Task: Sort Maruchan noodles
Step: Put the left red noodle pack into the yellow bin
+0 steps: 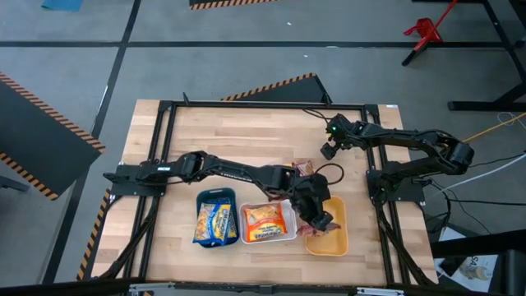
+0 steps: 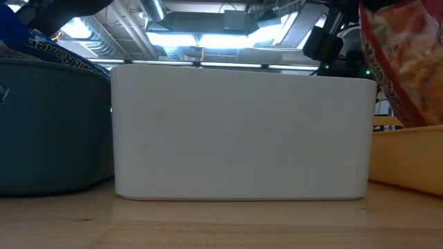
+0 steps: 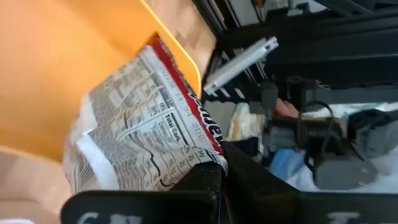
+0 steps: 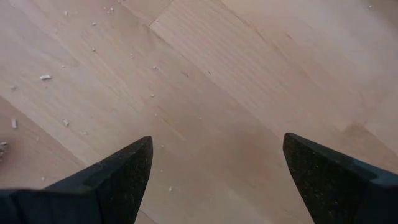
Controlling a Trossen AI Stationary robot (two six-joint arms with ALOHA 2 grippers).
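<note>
Looking straight down from the high view, three trays are seen in a row near the table's front edge: a teal tray [image 1: 216, 196] holding blue Maruchan packets [image 1: 214, 222], a white tray [image 1: 268, 240] holding an orange packet [image 1: 263, 220], and an orange tray [image 1: 339, 242]. The left gripper [image 1: 319, 220] is positioned over the orange tray, with a dark red Maruchan packet [image 1: 315, 233] held at its tip. Another red packet [image 1: 305, 168] is seen lying on the wooden table [image 1: 246, 140] behind the trays. The right gripper [image 1: 329, 150] is parked over bare wood at the far right.

From the low view, the white tray [image 2: 239, 131] fills the centre, flanked by the teal tray [image 2: 48, 124] and the orange tray [image 2: 408, 159]; the red packet [image 2: 405, 59] hangs above the latter.

In the left wrist view, the fingers [image 3: 205, 180] are closed on the red packet [image 3: 143, 137], pinched at one edge, over the orange tray [image 3: 68, 62].

In the right wrist view, the fingers [image 4: 124, 171] are spread wide apart over the table [image 4: 211, 93], holding nothing.
</note>
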